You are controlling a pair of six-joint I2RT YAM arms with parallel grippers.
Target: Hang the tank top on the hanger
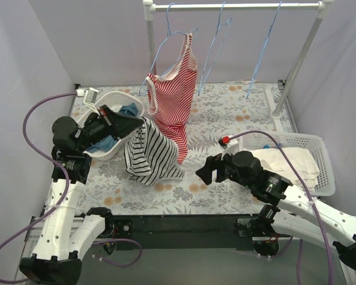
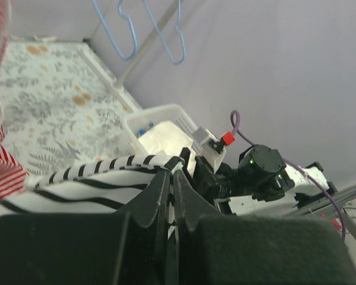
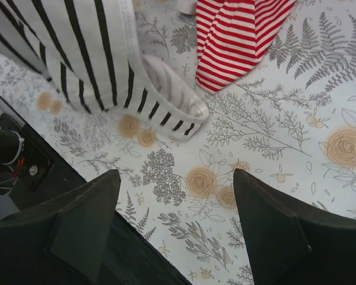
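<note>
The tank top (image 1: 149, 151), white with black stripes, hangs from my left gripper (image 1: 139, 122), and its hem rests on the floral table cover. In the left wrist view the jaws (image 2: 172, 171) are shut on its white-edged rim (image 2: 95, 172). My right gripper (image 1: 204, 172) is open and empty, low over the cover just right of the top's hem (image 3: 166, 113); its jaws (image 3: 175, 178) stand wide apart. Two empty pale-blue hangers (image 1: 216, 41) (image 1: 264, 47) hang on the rail at the back and also show in the left wrist view (image 2: 115, 35).
A red-and-white striped top (image 1: 173, 89) hangs on a third hanger (image 1: 166, 35), right behind the tank top. A white basket (image 1: 115, 98) with a blue garment (image 1: 129, 110) stands at the left. A second basket (image 1: 311, 142) with cream cloth (image 1: 288, 160) stands at the right. The rail post (image 1: 296, 65) stands at the back right.
</note>
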